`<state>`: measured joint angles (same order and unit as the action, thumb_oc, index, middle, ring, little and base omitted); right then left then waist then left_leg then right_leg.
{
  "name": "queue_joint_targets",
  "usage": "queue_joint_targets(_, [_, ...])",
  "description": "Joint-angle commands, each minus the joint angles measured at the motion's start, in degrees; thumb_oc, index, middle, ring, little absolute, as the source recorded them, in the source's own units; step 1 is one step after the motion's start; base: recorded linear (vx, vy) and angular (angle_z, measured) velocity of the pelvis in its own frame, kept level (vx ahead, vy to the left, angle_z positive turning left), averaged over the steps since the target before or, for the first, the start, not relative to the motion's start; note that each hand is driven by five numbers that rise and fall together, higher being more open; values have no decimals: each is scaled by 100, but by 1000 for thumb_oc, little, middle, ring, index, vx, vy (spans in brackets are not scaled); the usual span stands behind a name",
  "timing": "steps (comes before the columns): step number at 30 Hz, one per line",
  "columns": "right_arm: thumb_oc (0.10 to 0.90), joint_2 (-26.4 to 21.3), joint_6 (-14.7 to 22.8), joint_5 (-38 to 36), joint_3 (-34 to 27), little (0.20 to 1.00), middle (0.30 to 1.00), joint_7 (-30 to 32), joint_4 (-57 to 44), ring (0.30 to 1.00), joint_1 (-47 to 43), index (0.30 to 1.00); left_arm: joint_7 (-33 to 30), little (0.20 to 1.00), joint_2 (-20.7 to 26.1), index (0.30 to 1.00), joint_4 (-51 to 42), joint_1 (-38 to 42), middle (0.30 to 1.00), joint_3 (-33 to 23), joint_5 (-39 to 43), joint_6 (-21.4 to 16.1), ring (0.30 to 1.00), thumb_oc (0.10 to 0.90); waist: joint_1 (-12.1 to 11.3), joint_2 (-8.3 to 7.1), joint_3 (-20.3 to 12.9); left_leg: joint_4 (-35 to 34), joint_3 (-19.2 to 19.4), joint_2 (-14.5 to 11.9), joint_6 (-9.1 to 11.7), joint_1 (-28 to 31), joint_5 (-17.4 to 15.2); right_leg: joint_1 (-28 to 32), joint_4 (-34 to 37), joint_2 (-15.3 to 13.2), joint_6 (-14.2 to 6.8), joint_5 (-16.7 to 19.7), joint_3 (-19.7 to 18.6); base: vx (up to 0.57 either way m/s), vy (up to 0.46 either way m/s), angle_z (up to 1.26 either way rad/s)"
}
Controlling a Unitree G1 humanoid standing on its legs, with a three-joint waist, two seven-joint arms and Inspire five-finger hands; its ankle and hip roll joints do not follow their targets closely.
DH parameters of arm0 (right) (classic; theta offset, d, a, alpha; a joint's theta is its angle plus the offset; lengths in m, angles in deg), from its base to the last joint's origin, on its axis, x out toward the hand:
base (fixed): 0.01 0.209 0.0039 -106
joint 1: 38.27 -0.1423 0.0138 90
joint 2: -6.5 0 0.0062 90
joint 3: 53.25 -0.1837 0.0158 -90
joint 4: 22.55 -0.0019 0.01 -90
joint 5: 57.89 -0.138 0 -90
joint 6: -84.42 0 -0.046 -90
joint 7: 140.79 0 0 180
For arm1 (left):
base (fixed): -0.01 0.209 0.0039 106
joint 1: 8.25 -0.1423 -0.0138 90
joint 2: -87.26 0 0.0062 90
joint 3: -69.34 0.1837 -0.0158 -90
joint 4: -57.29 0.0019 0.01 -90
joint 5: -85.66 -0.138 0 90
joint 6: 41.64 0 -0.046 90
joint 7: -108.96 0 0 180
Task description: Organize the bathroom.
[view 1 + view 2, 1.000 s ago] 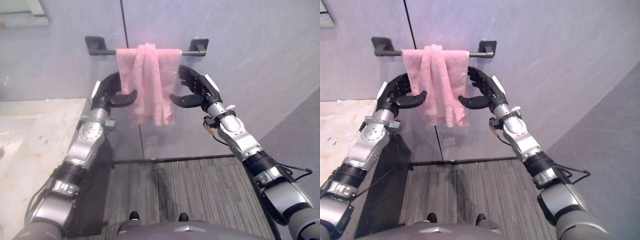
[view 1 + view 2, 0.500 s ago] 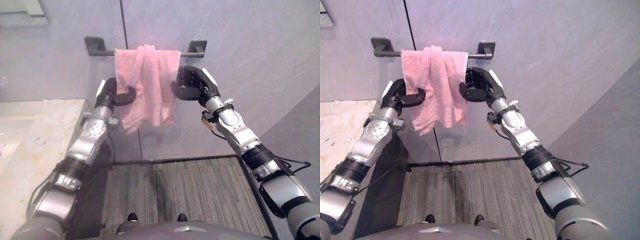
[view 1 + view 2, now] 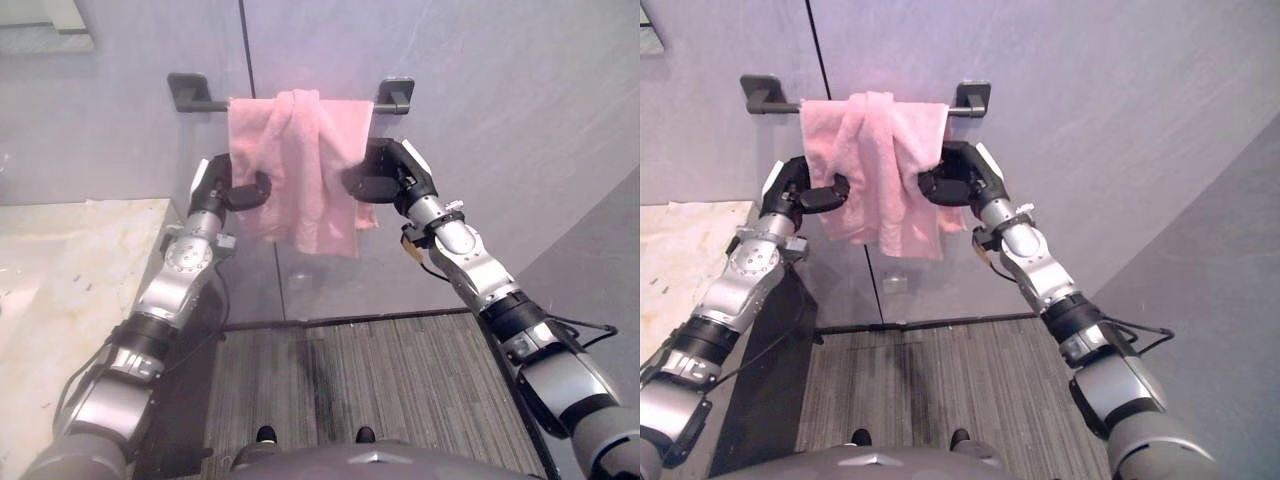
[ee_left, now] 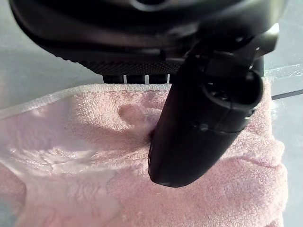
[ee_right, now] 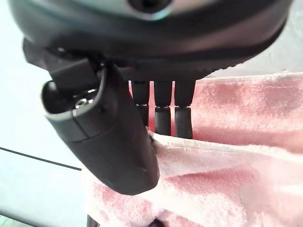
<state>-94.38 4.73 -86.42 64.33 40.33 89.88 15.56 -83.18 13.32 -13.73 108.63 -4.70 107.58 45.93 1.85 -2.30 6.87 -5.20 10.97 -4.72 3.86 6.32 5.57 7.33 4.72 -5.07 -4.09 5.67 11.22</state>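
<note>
Pink towel, bunched and creased, draped over dark wall rail at upper centre of frame, lower edges hanging uneven.

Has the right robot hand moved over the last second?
Yes. The right robot hand rose toward the towel bar and closed on the pink towel.

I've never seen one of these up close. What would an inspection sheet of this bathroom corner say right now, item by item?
Surface: pale marbled counter at the robot's left, bare where it shows.
Job's things: pink towel draped, bunched, over the dark towel bar on the wall.
Clutter: nothing seen.
Robot hands: left robot hand pinches the towel's left edge; right robot hand pinches its right edge.
Cables: nothing seen apart from the robot's own.
Surroundings: grey wall panels; striped grey floor mat.
</note>
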Motion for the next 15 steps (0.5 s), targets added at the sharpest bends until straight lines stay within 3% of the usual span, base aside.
queue_joint_targets(1, [400, 119, 558, -515, -480, 300, 300, 698, 94, 300, -322, 300, -605, 300, 51, 300, 41, 622, 300, -95, -59, -942, 300, 400, -63, 218, -434, 20, -126, 380, -279, 68, -690, -92, -538, 49, -246, -847, 100, 0, 0, 0])
queue_joint_targets(7, [400, 736, 797, -430, -880, 300, 300, 1964, -235, 300, 249, 300, -1472, 300, -426, 300, -287, 158, 300, -284, -238, -1264, 300, 400, -5, 253, -346, 20, -88, 388, -322, 93, -702, -136, -572, 68, -228, -847, 10, -14, 12, -3])
queue_joint_targets(15, [400, 1082, 894, -274, -1020, 300, 300, 2987, -423, 300, 430, 300, -1608, 300, -658, 300, -510, -46, 300, -227, -257, -1119, 300, 400, 10, 291, -307, 20, -37, 401, -356, 125, -710, -139, -593, 71, -214, -850, -19, 0, 1, 0])
